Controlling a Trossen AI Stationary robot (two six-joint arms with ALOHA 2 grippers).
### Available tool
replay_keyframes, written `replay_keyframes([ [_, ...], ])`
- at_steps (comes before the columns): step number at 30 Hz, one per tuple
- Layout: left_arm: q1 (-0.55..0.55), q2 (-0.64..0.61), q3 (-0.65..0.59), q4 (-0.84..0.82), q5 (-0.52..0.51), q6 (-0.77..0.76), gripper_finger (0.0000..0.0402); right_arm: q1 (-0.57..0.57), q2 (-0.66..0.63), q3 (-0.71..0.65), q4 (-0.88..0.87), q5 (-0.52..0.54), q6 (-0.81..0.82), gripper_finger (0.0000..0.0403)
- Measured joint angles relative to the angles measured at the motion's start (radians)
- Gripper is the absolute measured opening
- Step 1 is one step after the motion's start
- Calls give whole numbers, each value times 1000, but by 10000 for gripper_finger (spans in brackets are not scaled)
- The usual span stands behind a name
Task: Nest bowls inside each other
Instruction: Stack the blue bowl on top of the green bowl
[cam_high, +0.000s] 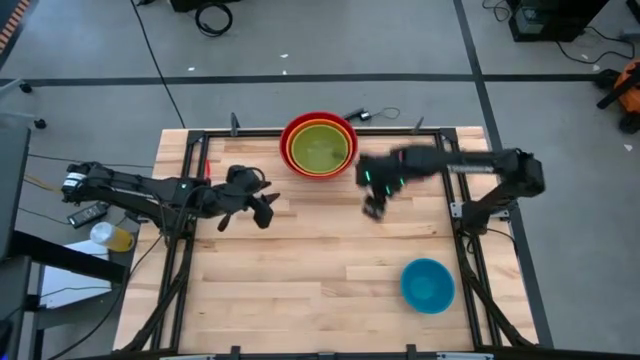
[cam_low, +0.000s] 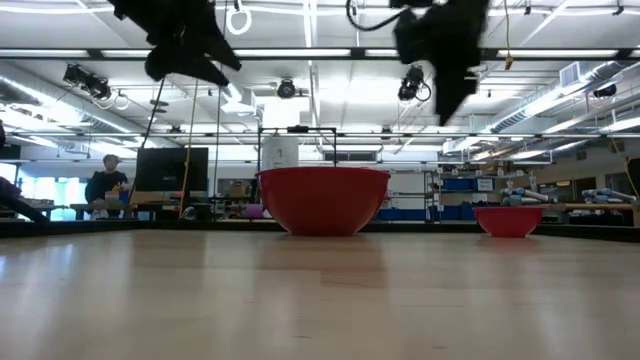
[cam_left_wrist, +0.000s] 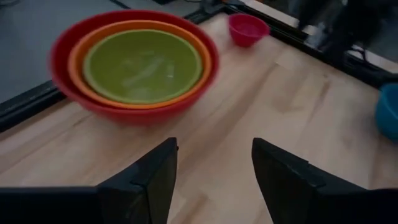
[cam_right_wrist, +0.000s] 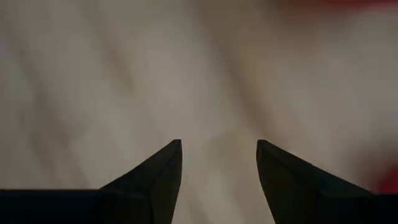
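A red bowl (cam_high: 318, 146) stands at the table's far edge with an orange bowl (cam_left_wrist: 140, 31) and a lime green bowl (cam_left_wrist: 142, 65) nested in it. The small magenta-pink bowl (cam_left_wrist: 247, 28) rests on the table to their right; in the high view the right arm hides it. A blue bowl (cam_high: 427, 285) sits alone near the front right. My left gripper (cam_left_wrist: 214, 149) hovers open, left of the stack and pointing toward it. My right gripper (cam_high: 375, 205) hangs open above bare wood, right of the stack, nothing between its fingers (cam_right_wrist: 168, 168).
A dark frame (cam_high: 440, 135) runs along the table's far and side edges. Bare wood stretches across the middle and the near left of the table (cam_high: 280, 290). Cables lie on the floor beyond the far edge.
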Motion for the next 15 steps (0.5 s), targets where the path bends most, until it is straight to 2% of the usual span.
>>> replay_keyframes([
  [5,-10,57,0,149,84,47,208,256,-107,-183,4,-4,177,207],
  [9,-16,134,0,273,150,78,208,441,-176,-272,-4,-25,323,206],
  [15,-16,263,0,388,267,113,208,638,-209,-398,-26,-31,552,206],
])
